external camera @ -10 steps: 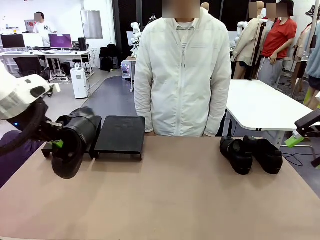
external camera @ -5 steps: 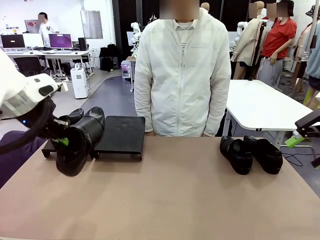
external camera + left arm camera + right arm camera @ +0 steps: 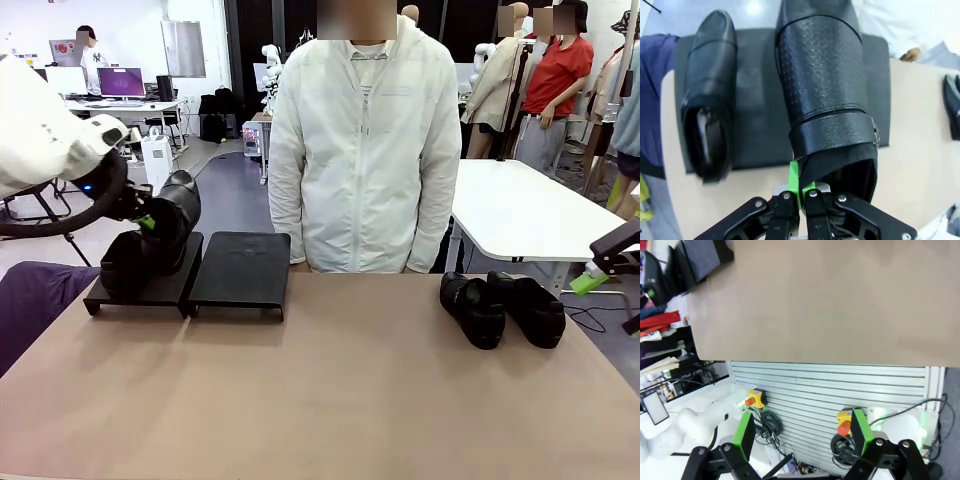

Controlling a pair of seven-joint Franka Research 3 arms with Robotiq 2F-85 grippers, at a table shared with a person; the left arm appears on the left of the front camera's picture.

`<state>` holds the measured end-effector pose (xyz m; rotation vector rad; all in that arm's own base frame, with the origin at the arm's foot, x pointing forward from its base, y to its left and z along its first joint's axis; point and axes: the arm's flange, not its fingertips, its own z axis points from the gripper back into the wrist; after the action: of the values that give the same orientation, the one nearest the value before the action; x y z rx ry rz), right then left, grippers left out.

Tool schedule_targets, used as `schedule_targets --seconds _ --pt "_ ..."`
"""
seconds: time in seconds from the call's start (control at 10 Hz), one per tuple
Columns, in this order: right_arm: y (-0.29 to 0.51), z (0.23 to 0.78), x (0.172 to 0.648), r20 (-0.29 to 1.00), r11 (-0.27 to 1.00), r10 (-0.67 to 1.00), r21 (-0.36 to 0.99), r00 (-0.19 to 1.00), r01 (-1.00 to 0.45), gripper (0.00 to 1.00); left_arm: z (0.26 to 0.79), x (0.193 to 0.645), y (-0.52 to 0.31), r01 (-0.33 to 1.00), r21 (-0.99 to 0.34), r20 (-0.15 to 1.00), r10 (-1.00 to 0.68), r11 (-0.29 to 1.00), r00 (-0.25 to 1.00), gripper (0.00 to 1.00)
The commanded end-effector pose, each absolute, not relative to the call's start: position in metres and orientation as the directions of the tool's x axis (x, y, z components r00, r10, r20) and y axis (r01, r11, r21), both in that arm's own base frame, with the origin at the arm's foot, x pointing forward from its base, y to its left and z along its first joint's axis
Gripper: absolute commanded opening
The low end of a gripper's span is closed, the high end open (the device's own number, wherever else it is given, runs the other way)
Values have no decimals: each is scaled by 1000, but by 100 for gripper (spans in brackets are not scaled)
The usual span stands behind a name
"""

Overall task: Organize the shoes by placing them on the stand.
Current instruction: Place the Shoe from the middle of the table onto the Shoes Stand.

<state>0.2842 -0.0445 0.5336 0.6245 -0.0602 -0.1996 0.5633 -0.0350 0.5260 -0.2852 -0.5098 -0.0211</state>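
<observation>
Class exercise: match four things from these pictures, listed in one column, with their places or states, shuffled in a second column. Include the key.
1. left gripper
2. right gripper
3. pair of shoes
4. lone shoe

A. on the table
B. flat on the stand
C. open, empty
D. shut on a tilted shoe

Pairs: 1-D, 2-C, 3-A, 4-B

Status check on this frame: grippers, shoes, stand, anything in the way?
Left gripper shut on held shoe, over the stand beside placed shoe. Right gripper open, off to the right. Two loose shoes on table. Nothing blocking.
</observation>
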Motion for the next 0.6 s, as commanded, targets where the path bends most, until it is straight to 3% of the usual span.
schedule_targets --seconds 0.0,0.1,0.5 --pt "-43 535 285 -4 776 -206 609 979 166 100 518 598 -32 66 -273 459 69 960 886 0" --pt "-43 535 285 -4 776 -206 609 979 166 100 509 609 -31 110 -273 457 28 956 889 0" --pt "-43 535 285 -4 776 -206 609 979 166 100 482 627 -24 54 -202 445 43 978 894 0"
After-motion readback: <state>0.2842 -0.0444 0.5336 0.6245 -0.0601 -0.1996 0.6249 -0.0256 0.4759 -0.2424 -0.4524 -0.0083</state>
